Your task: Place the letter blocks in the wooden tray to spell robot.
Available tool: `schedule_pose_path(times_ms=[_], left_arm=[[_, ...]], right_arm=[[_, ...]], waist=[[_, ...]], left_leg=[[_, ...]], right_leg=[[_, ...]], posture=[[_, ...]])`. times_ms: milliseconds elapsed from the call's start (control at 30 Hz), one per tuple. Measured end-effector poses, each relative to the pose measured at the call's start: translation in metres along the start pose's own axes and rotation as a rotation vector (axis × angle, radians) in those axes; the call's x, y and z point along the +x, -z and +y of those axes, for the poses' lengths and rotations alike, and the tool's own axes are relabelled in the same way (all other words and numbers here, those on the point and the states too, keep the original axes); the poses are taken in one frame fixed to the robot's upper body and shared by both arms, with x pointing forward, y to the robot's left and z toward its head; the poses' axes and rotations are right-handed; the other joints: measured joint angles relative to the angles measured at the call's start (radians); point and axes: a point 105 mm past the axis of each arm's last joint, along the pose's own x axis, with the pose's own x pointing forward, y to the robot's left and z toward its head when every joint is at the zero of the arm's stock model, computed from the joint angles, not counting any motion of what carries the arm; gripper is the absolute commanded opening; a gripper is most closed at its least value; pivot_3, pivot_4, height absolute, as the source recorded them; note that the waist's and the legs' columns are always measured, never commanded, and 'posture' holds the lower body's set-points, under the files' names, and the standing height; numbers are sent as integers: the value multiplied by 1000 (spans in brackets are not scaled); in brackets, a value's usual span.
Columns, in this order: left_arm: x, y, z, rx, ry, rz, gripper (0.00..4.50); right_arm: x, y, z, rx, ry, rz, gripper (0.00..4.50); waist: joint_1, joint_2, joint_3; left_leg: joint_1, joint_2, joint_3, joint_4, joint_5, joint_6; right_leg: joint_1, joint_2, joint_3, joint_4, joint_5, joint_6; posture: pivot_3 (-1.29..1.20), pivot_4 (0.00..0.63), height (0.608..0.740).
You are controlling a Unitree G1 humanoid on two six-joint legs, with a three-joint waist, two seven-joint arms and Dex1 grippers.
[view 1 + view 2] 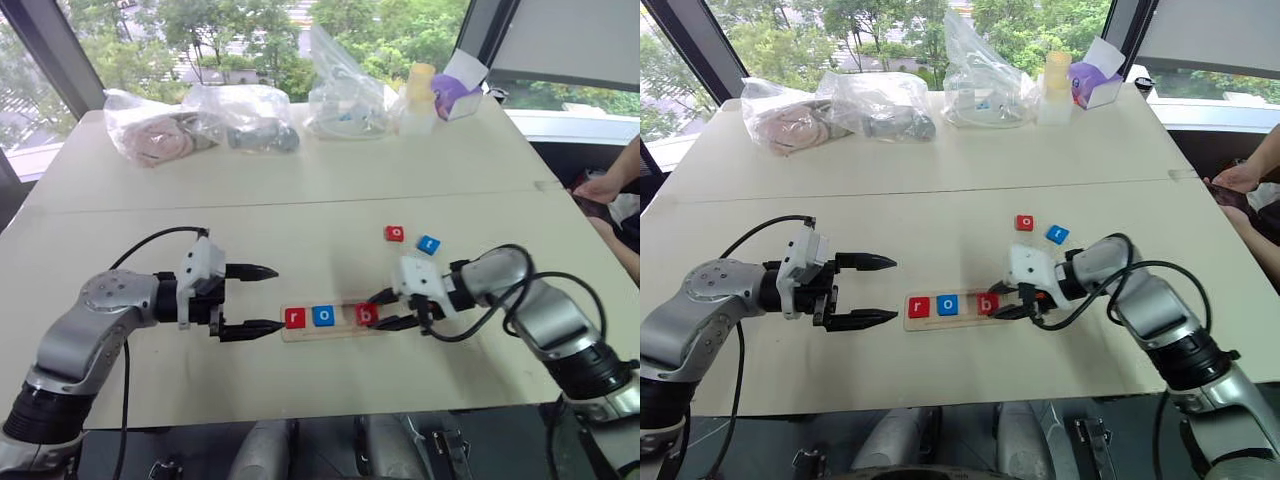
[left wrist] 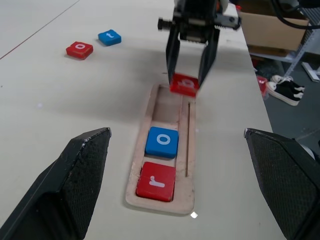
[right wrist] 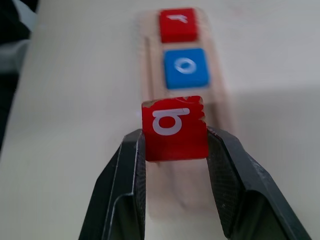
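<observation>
The wooden tray lies near the table's front edge, holding a red "r" block and a blue "o" block at its left end. My right gripper is shut on a red "b" block, held just above the tray to the right of the blue "o". Farther back on the table lie a red "o" block and a blue "t" block. My left gripper stands open just left of the tray's end, with nothing between its fingers.
Clear plastic bags, a bottle and a purple-and-white box line the table's far edge. A person's arm reaches in at the right side.
</observation>
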Motion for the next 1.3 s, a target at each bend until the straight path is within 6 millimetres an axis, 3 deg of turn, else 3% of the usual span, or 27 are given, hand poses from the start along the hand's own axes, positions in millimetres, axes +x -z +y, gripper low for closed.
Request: schedule_pose_path(times_ms=[333, 1267, 1300], left_arm=[[2, 1, -4, 3, -12, 2, 4500], [3, 1, -3, 4, -43, -2, 4500], [3, 1, -3, 4, -44, -3, 4500]], right_arm=[[16, -3, -8, -11, 25, -8, 1276], [23, 7, -15, 12, 54, 16, 1276], [23, 7, -15, 12, 53, 16, 1708]], waist=[[0, 0, 0], [0, 0, 0], [0, 0, 0]], left_leg=[[0, 0, 0, 0, 0, 0], [0, 0, 0, 0, 0, 0], [0, 0, 0, 0, 0, 0]], right_leg=[[0, 1, 0, 0, 0, 0], [0, 1, 0, 0, 0, 0], [0, 1, 0, 0, 0, 0]], posture=[[0, 150, 740], [0, 150, 740], [0, 150, 740]])
